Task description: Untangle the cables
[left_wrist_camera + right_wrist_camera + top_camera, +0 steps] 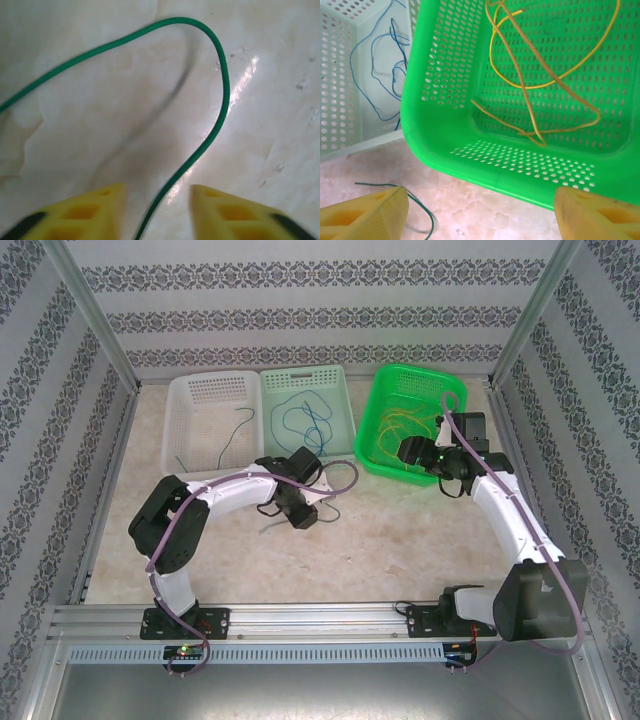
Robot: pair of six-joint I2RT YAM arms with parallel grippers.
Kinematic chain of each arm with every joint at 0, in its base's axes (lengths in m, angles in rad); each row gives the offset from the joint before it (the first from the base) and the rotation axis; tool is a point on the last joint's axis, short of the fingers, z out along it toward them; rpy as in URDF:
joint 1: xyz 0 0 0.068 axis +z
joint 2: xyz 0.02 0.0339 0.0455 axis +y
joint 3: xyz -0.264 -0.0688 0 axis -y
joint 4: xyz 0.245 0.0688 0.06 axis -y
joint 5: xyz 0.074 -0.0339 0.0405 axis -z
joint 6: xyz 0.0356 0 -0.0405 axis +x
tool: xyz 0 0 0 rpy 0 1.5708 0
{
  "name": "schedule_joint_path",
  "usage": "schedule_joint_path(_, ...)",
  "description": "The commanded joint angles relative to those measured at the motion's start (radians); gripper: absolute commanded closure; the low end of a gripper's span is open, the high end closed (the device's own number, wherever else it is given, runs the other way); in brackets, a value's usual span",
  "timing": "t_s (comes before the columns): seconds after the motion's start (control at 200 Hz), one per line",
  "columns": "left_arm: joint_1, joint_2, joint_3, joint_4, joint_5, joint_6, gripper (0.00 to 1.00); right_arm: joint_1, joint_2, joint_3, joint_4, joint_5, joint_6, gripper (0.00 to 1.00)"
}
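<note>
**Cables spread over three baskets and the table**

We see the table carrying three perforated baskets in a row along its far side. A white basket sits on the left with a pale mint basket right against it. A bright green basket stands a little apart on the right, turned at an angle.

The left arm bends across the middle of the table. The right arm reaches up to the green basket's near side.

The left gripper points down at the table in front of the mint basket. Its yellow fingers stand apart with a clear gap and clamp nothing. The right gripper hangs over the green basket's near corner, spread wide and empty.

A green cable loops on the table and runs between the left gripper's fingers, close to one of them; we cannot tell whether it touches. A second green cable lies in the white basket. A blue cable curls in the mint basket. Yellow cables lie tangled in the green basket. A green strand rests on the table just outside that basket's corner; we cannot tell which cable it belongs to.
</note>
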Motion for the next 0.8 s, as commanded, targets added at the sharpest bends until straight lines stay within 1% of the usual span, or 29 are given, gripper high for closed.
schedule_joint_path(0.0,-0.033,-0.061,0.017,-0.049,-0.001,0.023,0.90,0.009,-0.026,-0.019,0.023,-0.041,0.022,0.24)
schedule_joint_path(0.1,-0.074,-0.131,0.016,-0.051,-0.035,0.050,0.97,0.032,-0.024,-0.030,0.049,-0.141,0.036,0.27)
schedule_joint_path(0.215,-0.113,-0.197,0.011,-0.047,-0.079,0.081,0.98,0.107,0.004,-0.035,0.048,-0.235,0.028,0.28)
schedule_joint_path(0.355,-0.158,-0.251,0.007,-0.043,-0.131,0.132,0.99,0.201,0.075,-0.024,0.015,-0.315,-0.005,0.28)
schedule_joint_path(0.465,-0.189,-0.285,-0.011,-0.031,-0.169,0.176,0.99,0.229,0.148,-0.024,0.032,-0.426,-0.001,0.28)
schedule_joint_path(0.55,-0.203,-0.300,-0.022,-0.033,-0.186,0.199,0.99,0.262,0.183,-0.017,0.053,-0.508,-0.030,0.28)
schedule_joint_path(0.684,-0.218,-0.316,-0.038,-0.032,-0.194,0.210,0.99,0.313,0.246,0.018,0.035,-0.589,-0.083,0.27)
schedule_joint_path(0.794,-0.232,-0.330,-0.049,-0.015,-0.206,0.220,0.99,0.339,0.300,0.048,0.021,-0.636,-0.106,0.30)
